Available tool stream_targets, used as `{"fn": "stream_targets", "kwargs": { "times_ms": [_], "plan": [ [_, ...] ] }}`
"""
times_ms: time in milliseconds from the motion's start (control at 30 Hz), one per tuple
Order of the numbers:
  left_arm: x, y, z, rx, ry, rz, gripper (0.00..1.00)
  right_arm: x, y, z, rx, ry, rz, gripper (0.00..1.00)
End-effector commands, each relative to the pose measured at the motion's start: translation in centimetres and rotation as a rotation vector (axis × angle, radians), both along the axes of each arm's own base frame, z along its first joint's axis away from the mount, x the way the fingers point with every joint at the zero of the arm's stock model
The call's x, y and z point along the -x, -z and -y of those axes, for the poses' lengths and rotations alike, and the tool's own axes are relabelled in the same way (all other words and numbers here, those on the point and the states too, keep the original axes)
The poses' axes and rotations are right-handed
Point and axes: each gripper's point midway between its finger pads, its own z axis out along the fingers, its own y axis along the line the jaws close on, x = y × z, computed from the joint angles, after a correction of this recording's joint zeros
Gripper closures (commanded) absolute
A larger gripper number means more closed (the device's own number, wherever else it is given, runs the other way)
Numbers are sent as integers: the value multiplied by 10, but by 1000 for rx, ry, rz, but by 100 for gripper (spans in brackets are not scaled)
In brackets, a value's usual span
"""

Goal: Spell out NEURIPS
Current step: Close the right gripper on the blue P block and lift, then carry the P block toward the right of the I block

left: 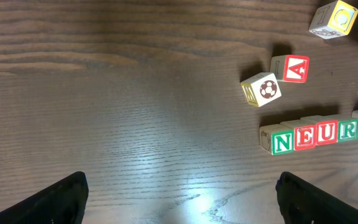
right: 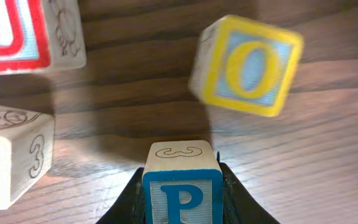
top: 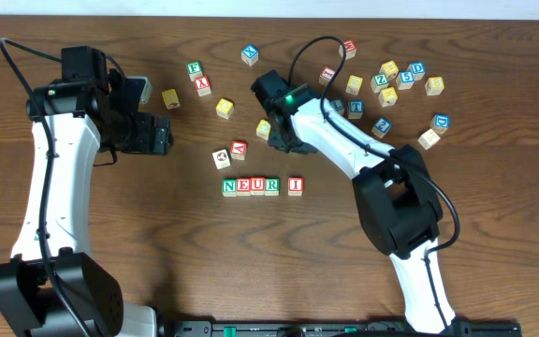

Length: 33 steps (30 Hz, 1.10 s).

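Four cubes, N [top: 229,186], E [top: 243,186], U [top: 257,185] and R [top: 271,185], stand in a row on the wooden table, with the I cube [top: 295,185] a small gap to their right. The left wrist view shows the same row [left: 316,134] at its right edge. My right gripper [right: 182,199] is shut on the blue P cube [right: 182,186], one finger on each side of it. From overhead this gripper [top: 277,140] hangs above and behind the row and covers the P cube. My left gripper [left: 182,205] is open over bare wood, left of the row.
A yellow O cube [right: 247,65], a red U cube [right: 11,28] and a cube marked 3 [right: 11,155] lie close ahead of the right gripper. A red A cube [left: 291,68] and a soccer-ball cube [left: 261,90] lie behind the row. Several loose cubes [top: 391,84] are scattered at the back right.
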Motion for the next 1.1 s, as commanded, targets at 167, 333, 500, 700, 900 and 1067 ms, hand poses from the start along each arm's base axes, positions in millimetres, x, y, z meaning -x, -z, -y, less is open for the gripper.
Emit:
{"fn": "stream_targets", "kwargs": {
  "times_ms": [167, 333, 500, 700, 900, 1067],
  "plan": [
    [-2, -11, 2, 3, 15, 33, 5, -15, -33, 7, 45, -20, 37, 90],
    [-2, -11, 2, 3, 15, 33, 5, -10, -53, 9, 36, -61, 35, 92],
    [-3, -11, 2, 3, 15, 33, 5, 2, -83, 18, 33, -91, 23, 99],
    [-2, -11, 2, 3, 15, 33, 5, 12, -114, 27, 33, -121, 46, 99],
    [-2, -11, 2, 3, 15, 33, 5, 29, -129, 42, 49, -123, 59, 99],
    [-2, -11, 2, 3, 15, 33, 5, 49, -122, 55, 43, -121, 77, 94]
  ]
}}
